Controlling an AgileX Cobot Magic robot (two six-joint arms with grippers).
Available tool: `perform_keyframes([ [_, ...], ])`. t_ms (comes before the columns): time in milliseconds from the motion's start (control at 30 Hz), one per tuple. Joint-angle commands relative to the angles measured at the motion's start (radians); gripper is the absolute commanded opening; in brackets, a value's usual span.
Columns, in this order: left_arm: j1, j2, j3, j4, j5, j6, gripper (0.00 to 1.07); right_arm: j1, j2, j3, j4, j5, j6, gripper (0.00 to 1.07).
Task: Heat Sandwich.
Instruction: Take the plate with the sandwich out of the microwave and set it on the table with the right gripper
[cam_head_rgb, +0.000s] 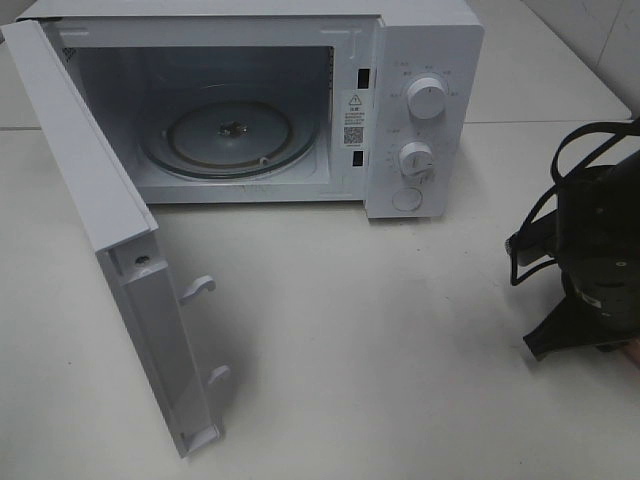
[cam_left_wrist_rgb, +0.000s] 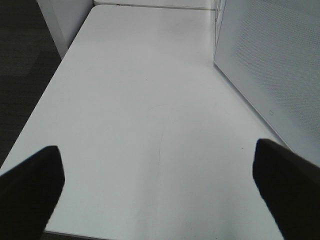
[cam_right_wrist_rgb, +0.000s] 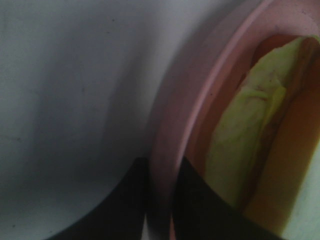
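Observation:
In the right wrist view the sandwich, pale bread with a yellowish-green layer, lies on a round pink plate. My right gripper is shut on the plate's rim, with one finger inside the rim and one outside. In the exterior high view the right arm is at the far right of the table and hides the plate and sandwich. The white microwave stands at the back with its door swung wide open and its glass turntable bare. My left gripper is open and empty above the table.
The open door juts far forward on the left of the white table. The microwave's two knobs are on its right panel. In the left wrist view the door's outer face stands close beside the left gripper, and the table edge drops to dark floor.

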Motion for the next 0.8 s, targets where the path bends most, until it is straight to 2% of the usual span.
perform_keyframes([
  [33, 0.005, -0.016, 0.002, -0.005, -0.015, 0.000, 0.98, -0.004, -0.025, -0.002, 0.017, 0.014, -0.024, 0.30],
  [67, 0.005, -0.016, 0.002, -0.005, -0.015, 0.000, 0.98, -0.004, -0.041, -0.002, 0.020, 0.015, -0.035, 0.37],
  [167, 0.005, -0.016, 0.002, -0.005, -0.015, 0.000, 0.98, -0.004, -0.063, -0.002, 0.025, 0.015, -0.042, 0.43],
  [267, 0.005, -0.016, 0.002, -0.005, -0.015, 0.000, 0.98, -0.004, -0.126, -0.002, 0.062, 0.015, -0.074, 0.55],
  [300, 0.005, -0.016, 0.002, -0.005, -0.015, 0.000, 0.98, -0.004, -0.126, -0.002, 0.062, 0.015, -0.074, 0.55],
  [333, 0.005, -0.016, 0.002, -0.005, -0.015, 0.000, 0.98, -0.004, -0.164, -0.002, 0.098, 0.011, -0.122, 0.60],
  [467, 0.005, -0.016, 0.002, -0.005, -0.015, 0.000, 0.98, -0.004, -0.211, -0.002, 0.159, -0.003, -0.200, 0.66],
  [500, 0.005, -0.016, 0.002, -0.005, -0.015, 0.000, 0.98, -0.004, -0.246, -0.002, 0.217, -0.019, -0.264, 0.71],
  [600, 0.005, -0.016, 0.002, -0.005, -0.015, 0.000, 0.98, -0.004, -0.276, -0.002, 0.264, -0.023, -0.321, 0.77],
  [633, 0.005, -0.016, 0.002, -0.005, -0.015, 0.000, 0.98, -0.004, -0.304, -0.002, 0.302, -0.023, -0.360, 0.82],
  [800, 0.005, -0.016, 0.002, -0.005, -0.015, 0.000, 0.98, -0.001, -0.383, -0.002, 0.417, -0.009, -0.477, 0.83],
])
